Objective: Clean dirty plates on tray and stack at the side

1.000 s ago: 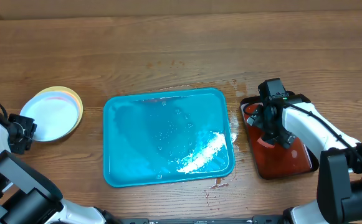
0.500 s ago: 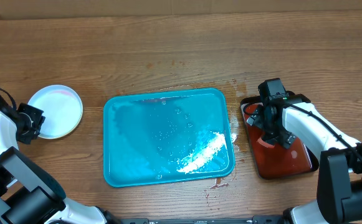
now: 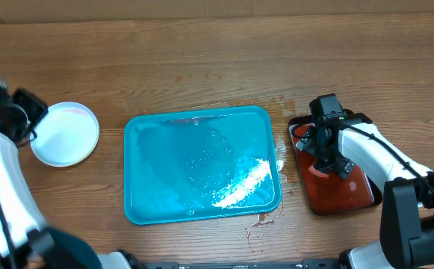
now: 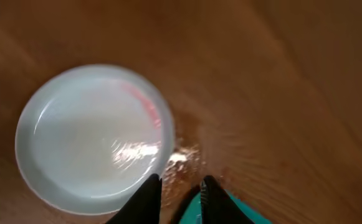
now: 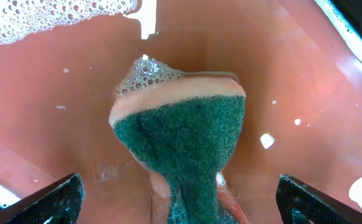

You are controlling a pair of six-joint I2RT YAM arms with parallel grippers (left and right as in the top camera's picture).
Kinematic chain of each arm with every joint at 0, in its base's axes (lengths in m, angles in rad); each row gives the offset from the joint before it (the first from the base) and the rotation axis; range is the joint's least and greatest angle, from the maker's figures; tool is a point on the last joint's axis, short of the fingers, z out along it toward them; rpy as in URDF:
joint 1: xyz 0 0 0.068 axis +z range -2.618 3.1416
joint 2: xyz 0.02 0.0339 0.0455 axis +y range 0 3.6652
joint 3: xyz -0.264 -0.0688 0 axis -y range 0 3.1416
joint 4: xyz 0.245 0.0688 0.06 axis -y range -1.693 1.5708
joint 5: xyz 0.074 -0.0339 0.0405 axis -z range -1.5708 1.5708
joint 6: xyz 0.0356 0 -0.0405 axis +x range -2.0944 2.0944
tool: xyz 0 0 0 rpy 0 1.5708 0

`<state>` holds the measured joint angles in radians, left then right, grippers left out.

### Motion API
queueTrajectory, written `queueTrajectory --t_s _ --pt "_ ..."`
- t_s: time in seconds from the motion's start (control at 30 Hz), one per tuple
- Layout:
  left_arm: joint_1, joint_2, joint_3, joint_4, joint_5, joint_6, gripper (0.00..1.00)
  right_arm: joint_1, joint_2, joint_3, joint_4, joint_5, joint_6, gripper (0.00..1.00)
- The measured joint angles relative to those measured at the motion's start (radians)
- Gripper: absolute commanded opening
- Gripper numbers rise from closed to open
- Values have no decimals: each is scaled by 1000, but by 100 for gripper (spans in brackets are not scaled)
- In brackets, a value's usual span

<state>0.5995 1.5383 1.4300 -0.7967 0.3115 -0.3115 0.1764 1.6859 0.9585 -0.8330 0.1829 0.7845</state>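
Nearest the arm bases, a small brownish puddle (image 3: 261, 219) is sitting on the table (image 3: 202, 52) just off the near rim of the tray (image 3: 164, 183). The tray is carrying only water and a streak of foam (image 3: 243, 185), no plates. To its right, the right fingers (image 3: 335, 164) are reaching down into the black tray (image 3: 373, 196) and standing open around a sponge (image 5: 181, 140), green scouring side up, on the sudsy red pad (image 5: 305, 74). The sponge is narrowing sharply at its middle, and the tips themselves are showing wide apart on either side of it. To the left of the tray, the plates (image 3: 66, 133) are resting on bare table, well apart from it. The left fingers (image 4: 151, 196) are hovering just beside their rim, nearly closed with only a narrow gap, and holding nothing. Judging by this, the washing and stacking are all but finished. What remains is probably drawing the left arm away without nudging the plates, and lifting the open right fingers away from the sponge. Only the pale top plate is showing, so how many lie under it cannot be counted. A faint pink streak (image 4: 144, 106) is showing near its rim in the blurred left wrist view, and whether that is leftover sauce or a reflection is hard to say. The left arm is partly cut off by the frame edge.
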Motion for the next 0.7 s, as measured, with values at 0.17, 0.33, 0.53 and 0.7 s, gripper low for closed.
queueTrajectory --t_s 0.17,0.33,0.53,0.7 --pt "-71 -216 37 -5 4 98 30 0 0 0 0 0 0 100" --pt "-163 -420 38 -60 6 161 37 0 0 0 1 0 0 100" --pt "-229 -616 39 -172 11 181 39 0 0 0 1 0 0 100" --pt "-232 -749 39 -257 12 184 44 0 0 0 0 0 0 100"
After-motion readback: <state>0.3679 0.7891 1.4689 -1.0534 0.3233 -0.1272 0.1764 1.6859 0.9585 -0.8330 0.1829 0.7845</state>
